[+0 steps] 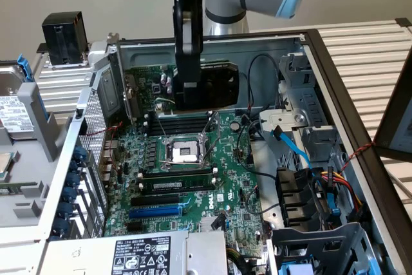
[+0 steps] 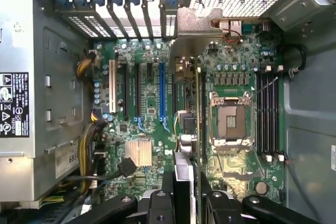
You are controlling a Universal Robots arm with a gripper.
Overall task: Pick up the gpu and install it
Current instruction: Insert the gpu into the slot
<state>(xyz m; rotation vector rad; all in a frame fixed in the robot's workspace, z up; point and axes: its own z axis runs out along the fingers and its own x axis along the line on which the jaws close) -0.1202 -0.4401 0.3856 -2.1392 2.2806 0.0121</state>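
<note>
- One slatted counter carries the whole lot, with an open PC case lying on its side on it.
- Inside the case, the big green motherboard fills most of the floor. The grey power supply with its warning label sits at the near end in the exterior view.
- Toward the exterior view's right there's a drive cage with blue, red and yellow cables running around it.
- Next is the gpu. Its black shroud faces the exterior camera, and it's held upright over the far part of the board, just above the memory slots. The wrist view sees it edge-on, lined up between the blue slot and the CPU socket. Can't tell if its lower edge touches anything.
- The claw hangs straight down from the arm and is clamped narrow on the gpu, one black finger on each face.
- The CPU socket is open, with its silver frame showing.
- A thin memory stick sits in a slot near the middle of the board.
</note>
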